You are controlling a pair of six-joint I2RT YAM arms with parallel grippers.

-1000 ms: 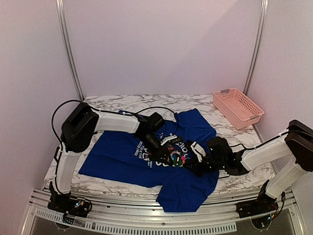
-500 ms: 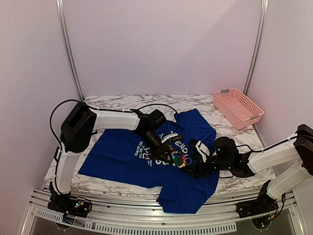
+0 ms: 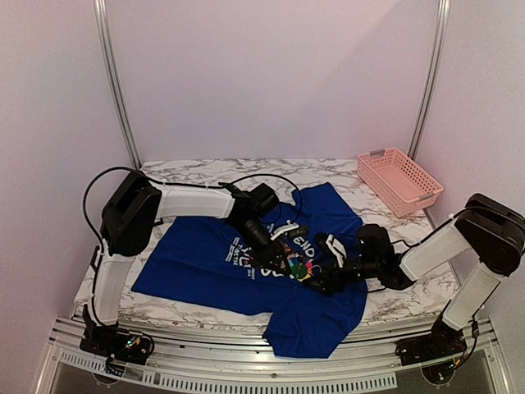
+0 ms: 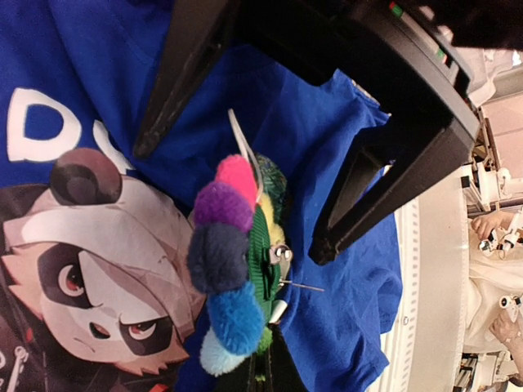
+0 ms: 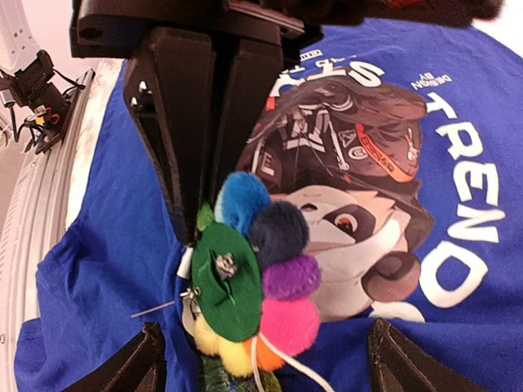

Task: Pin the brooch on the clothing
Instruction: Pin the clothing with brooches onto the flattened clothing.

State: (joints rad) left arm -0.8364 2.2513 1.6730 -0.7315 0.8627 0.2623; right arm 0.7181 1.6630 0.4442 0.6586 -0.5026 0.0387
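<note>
Small flower-shaped brooch [image 3: 302,268] of multicoloured fluffy petals on a green felt back, pinched at its edge by the left gripper [image 3: 285,262] over the chest print of the royal-blue short-sleeved T-shirt [image 3: 197,254].

In the right wrist view the left gripper's black fingers [image 5: 176,155] are clamped together on the brooch's rim, beside the blue petal. The right gripper [image 3: 322,264] is spread wide with nothing in it, one finger on each side of the brooch and not touching it. The thin metal pin [image 4: 302,286] sticks out from the green back; whether it touches the fabric cannot be told. The shirt lies flat on the white marble-patterned table [image 3: 385,215].
</note>
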